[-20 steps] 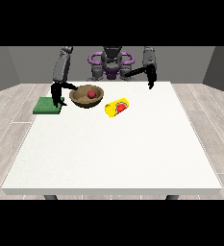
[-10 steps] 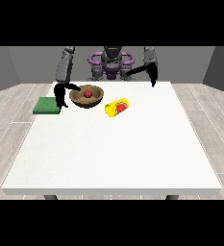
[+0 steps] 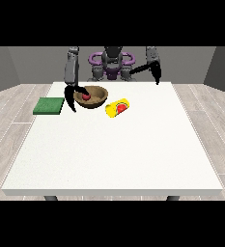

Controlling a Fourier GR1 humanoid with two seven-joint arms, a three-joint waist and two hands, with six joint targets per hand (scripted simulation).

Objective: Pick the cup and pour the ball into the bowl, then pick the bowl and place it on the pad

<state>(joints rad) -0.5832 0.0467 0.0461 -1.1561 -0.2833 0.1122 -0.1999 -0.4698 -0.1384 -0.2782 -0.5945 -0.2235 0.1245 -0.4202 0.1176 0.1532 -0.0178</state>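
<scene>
Currently: white counter (image 3: 114,154) fills most of the view, robot (image 3: 112,62) behind its far edge, both arms reaching over it toward the camera.

Green pad (image 3: 49,105) lies flat near the counter's left edge at the view's left, nothing on it. Brown bowl (image 3: 91,97) sits upright on the counter just right of the pad, apart from it, with the red ball (image 3: 86,96) inside. Yellow cup (image 3: 117,107) lies on its side just right of and slightly nearer the camera than the bowl, the red patch on its wall facing the camera; close to the bowl, can't tell whether they touch.

Hand at the view's left (image 3: 73,95) is at the bowl's left rim, between bowl and pad. One dark digit reaches over the rim toward the ball while the others hang down outside the wall toward the counter. Looks like a pinch on the bowl's rim, but contact is too small to confirm. The bowl's base appears to be on the counter.

Hand at the view's right (image 3: 156,73) is raised above the counter's far right part, well apart from cup and bowl. It holds nothing. Its fingers point downward, but can't tell how far they are spread or curled.
</scene>
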